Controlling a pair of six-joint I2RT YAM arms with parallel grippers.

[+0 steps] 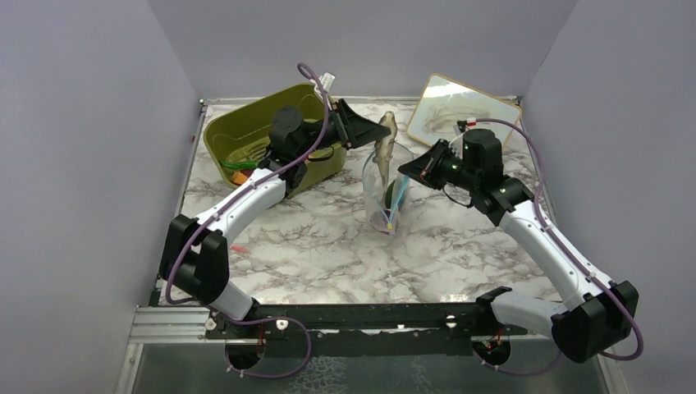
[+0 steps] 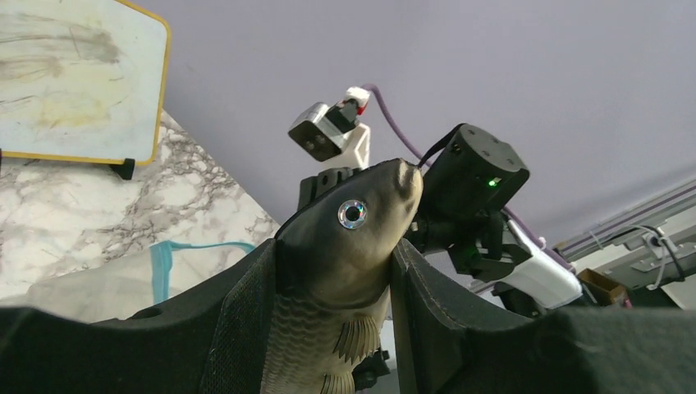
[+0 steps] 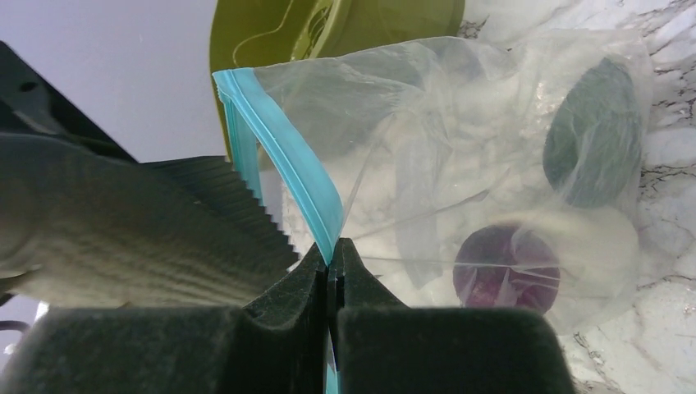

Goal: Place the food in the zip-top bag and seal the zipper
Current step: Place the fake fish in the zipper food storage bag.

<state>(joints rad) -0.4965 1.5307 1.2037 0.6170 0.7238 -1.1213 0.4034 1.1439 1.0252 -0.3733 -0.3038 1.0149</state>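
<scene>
Only from left wrist: eye [image 2: 353, 213] of fish [image 2: 324, 287].

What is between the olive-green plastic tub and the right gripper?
In the top view: the grey-brown toy fish, held in the left gripper, and the clear plastic zip-top bag.

The marbled bench [image 1: 328, 246] lies open before the clear plastic bag [image 1: 373, 193] — olive-green tub [image 1: 254, 123] blocks its left, right tool [image 1: 404, 174] its right.
</scene>
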